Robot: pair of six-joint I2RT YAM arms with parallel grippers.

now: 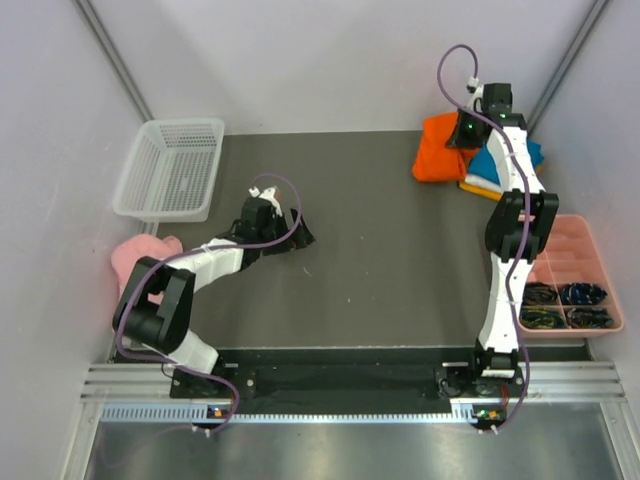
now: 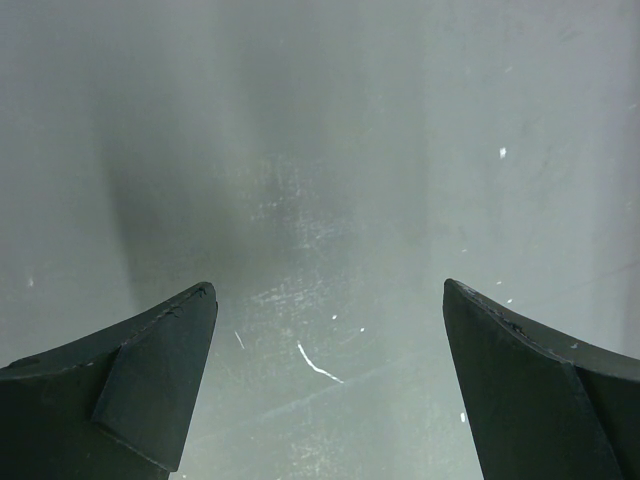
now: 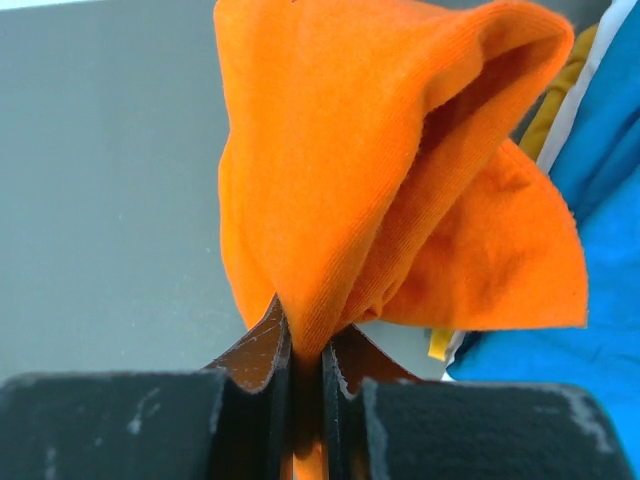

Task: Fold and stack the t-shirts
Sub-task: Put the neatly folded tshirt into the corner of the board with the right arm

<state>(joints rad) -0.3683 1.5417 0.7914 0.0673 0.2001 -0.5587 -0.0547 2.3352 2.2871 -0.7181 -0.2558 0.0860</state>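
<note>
A bright orange t-shirt (image 1: 438, 150) hangs from my right gripper over the table's back right, beside a pile of teal blue (image 1: 492, 164), white (image 1: 481, 181) and amber yellow (image 1: 478, 189) t-shirts. My right gripper (image 1: 463, 134) is over that spot. In the right wrist view it (image 3: 307, 345) is shut on a fold of the orange t-shirt (image 3: 380, 180), which billows up ahead of the fingers, with teal blue fabric (image 3: 612, 150) to the right. My left gripper (image 1: 299, 228) rests low over the table's left-middle, open, nothing between its fingertips (image 2: 328, 290).
A white mesh basket (image 1: 170, 170) stands at the back left. A pale pink cap (image 1: 140, 258) lies at the left edge beside the left arm. A pink compartment tray (image 1: 575, 262) with dark small items sits at the right edge.
</note>
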